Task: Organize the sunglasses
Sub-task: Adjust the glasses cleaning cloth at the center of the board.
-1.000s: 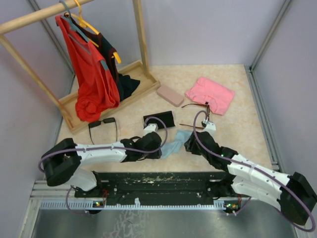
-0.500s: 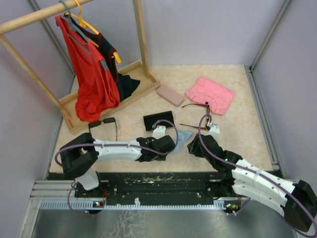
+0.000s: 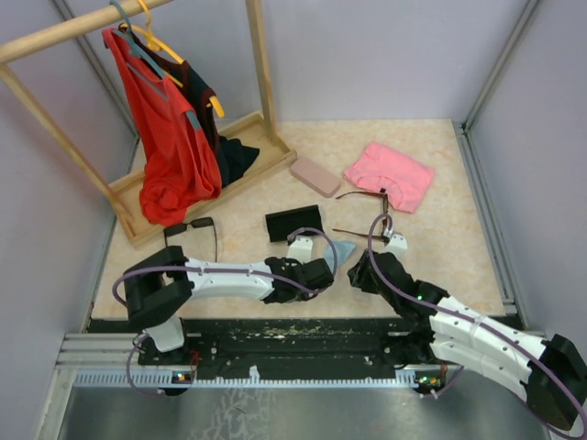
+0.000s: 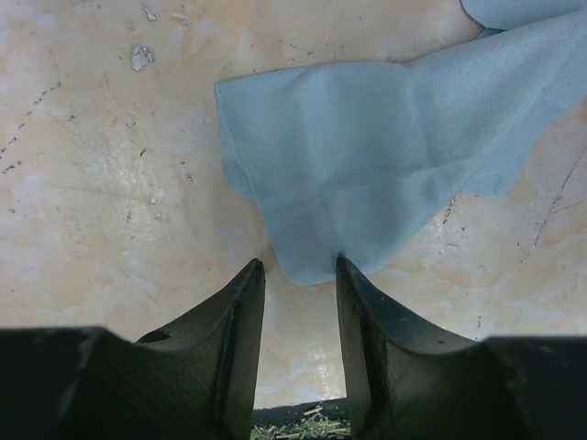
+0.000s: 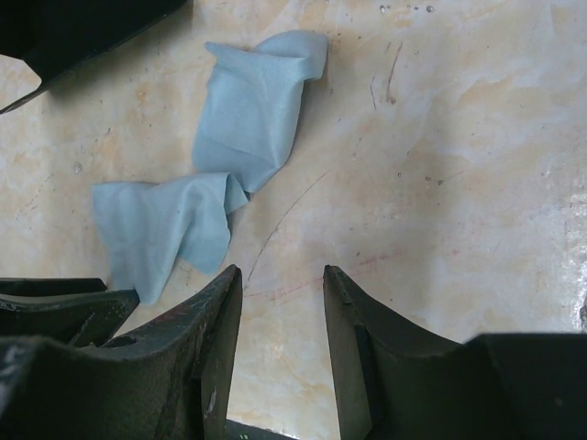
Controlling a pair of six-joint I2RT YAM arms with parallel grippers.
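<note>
**A:** Where do the sunglasses sit relative to the jaws?

**B:** Left to right. The black pair (image 3: pixel 190 226) is on the bench (image 3: pixel 440 247) at the far left, near the clothes rack base (image 3: pixel 128 206). It's well to the left of the left jaws. The front bar runs roughly left-right and the temples are unfolded, pointing toward the arm bases. Dark lenses, black frame.

**A:** Left jaws?

**B:** Slightly parted, gripping nothing. A corner of the blue cloth (image 4: pixel 367 165) lies right at the gap between the tips. The black case (image 3: pixel 293 223) is just beyond them.

**A:** Right side?

**B:** The right jaws are open and empty, over bare bench, with the cloth up-left of them in the right wrist view. The reddish-brown pair (image 3: pixel 382 200) lies just beyond the right wrist, on the far side. Its temples are open and run left-right. The front sits at the right end, on the near-far axis. The frame is thin and I can't tell the lens tint.

**A:** Which arm for which pair?

**B:** My read is right arm for the reddish-brown pair, since it's nearest. The left arm takes the black pair, but it has to swing well back to the left. Neither pair shows in either wrist view, so both arms need to re-aim. The pink case (image 3: pixel 315 176) and pink cloth (image 3: pixel 390 172) are further back.
</note>
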